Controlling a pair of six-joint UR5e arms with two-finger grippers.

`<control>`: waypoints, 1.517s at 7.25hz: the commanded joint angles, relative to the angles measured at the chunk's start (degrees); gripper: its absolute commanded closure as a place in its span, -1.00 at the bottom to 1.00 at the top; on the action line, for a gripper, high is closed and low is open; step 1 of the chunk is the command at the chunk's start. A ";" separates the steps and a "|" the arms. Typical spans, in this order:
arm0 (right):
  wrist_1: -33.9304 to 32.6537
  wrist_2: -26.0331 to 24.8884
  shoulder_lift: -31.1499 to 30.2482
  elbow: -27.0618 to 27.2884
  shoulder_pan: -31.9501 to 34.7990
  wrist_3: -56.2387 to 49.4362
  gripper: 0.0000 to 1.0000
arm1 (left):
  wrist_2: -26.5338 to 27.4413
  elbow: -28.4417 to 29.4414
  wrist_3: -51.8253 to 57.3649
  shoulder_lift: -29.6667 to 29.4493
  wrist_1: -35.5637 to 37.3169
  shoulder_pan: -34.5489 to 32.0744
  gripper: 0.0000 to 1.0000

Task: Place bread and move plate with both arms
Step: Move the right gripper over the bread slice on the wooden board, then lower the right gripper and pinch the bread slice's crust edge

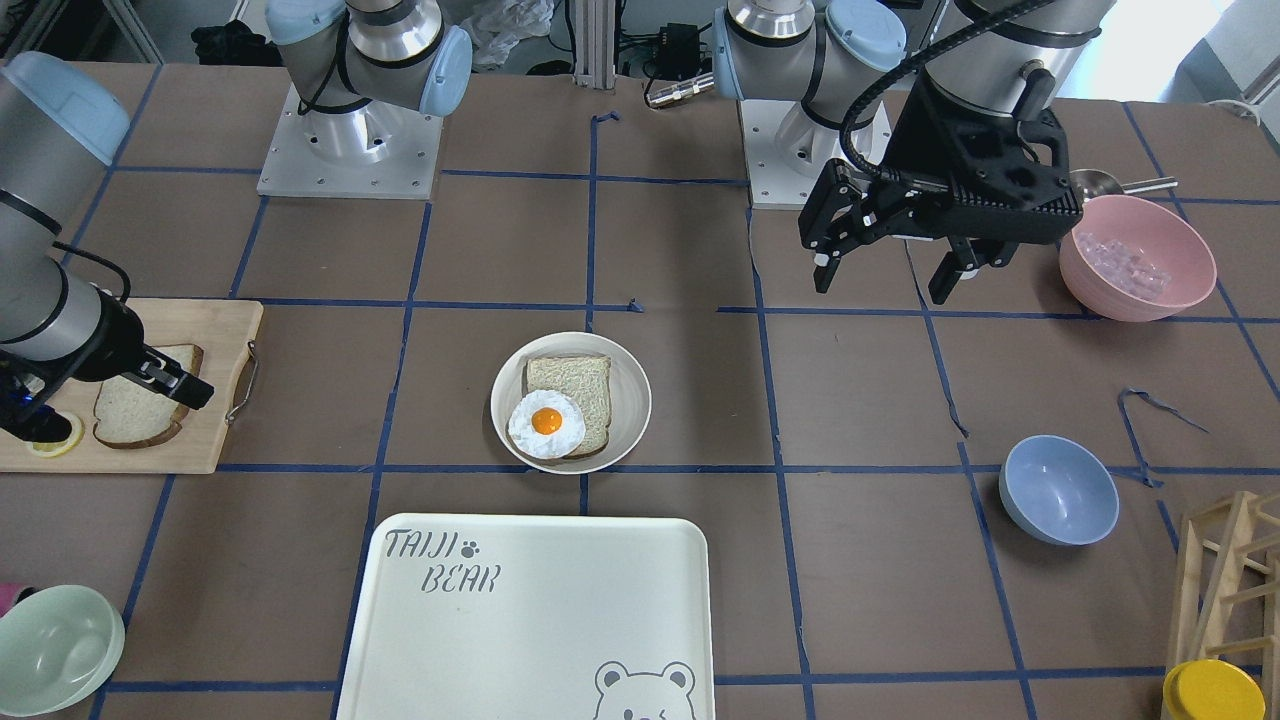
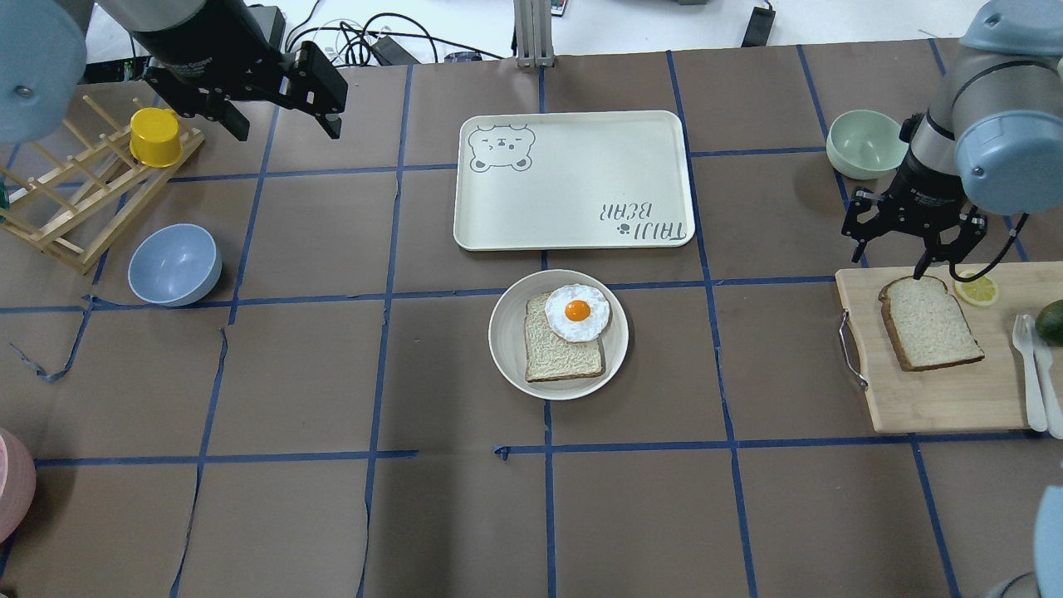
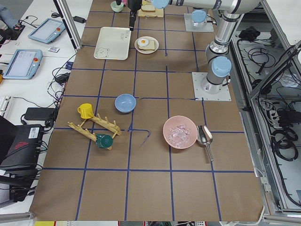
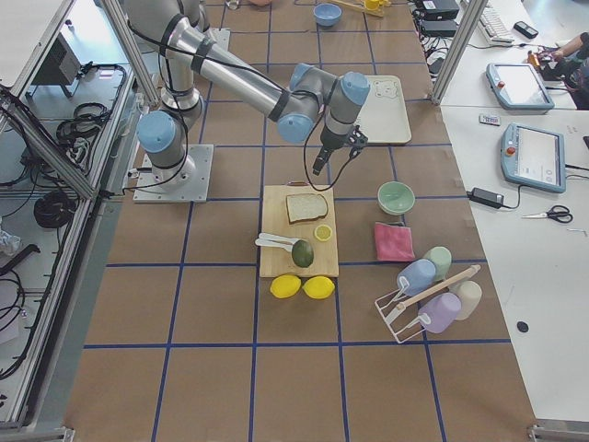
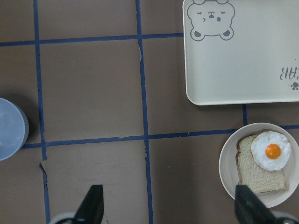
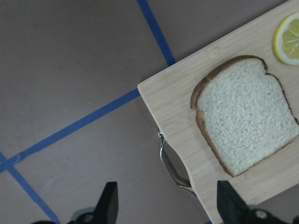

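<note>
The bread (image 2: 930, 324), pale with a dark-brown crust, lies flat on a wooden cutting board (image 2: 938, 403) at the right; it also shows in the right wrist view (image 6: 245, 121) and the front view (image 1: 135, 408). My right gripper (image 2: 889, 257) is open and empty, and hovers over the board's far edge by the bread's rounded top. The round cream plate (image 2: 507, 332) sits mid-table and holds a tanner slice (image 2: 556, 357) with a fried egg (image 2: 577, 311) on it. My left gripper (image 2: 285, 129) is open and empty, high over the far left of the table; its view shows the plate (image 5: 227, 168) at lower right.
The bear-print tray (image 2: 573, 178) lies just beyond the plate. The board also carries a lemon slice (image 2: 976, 289), white cutlery (image 2: 1030, 365) and an avocado (image 2: 1050, 320). A green bowl (image 2: 866, 143), a blue bowl (image 2: 174, 264), a pink bowl (image 1: 1137, 257) and a rack with a yellow cup (image 2: 155, 137) stand around.
</note>
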 commanded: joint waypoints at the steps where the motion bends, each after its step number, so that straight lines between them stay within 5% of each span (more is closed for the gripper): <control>1: -4.55 -2.00 4.47 0.27 -0.18 -0.11 -0.53 | -0.01 0.00 0.02 0.00 0.00 -0.01 -1.00; 6: -8.00 -5.70 9.50 0.35 -1.67 -2.21 -0.35 | -0.09 0.00 0.02 0.00 0.00 -0.01 -1.00; 11: -7.30 -5.26 9.50 0.35 -1.67 -2.22 1.00 | -0.01 -0.26 0.28 0.17 0.09 0.08 -1.00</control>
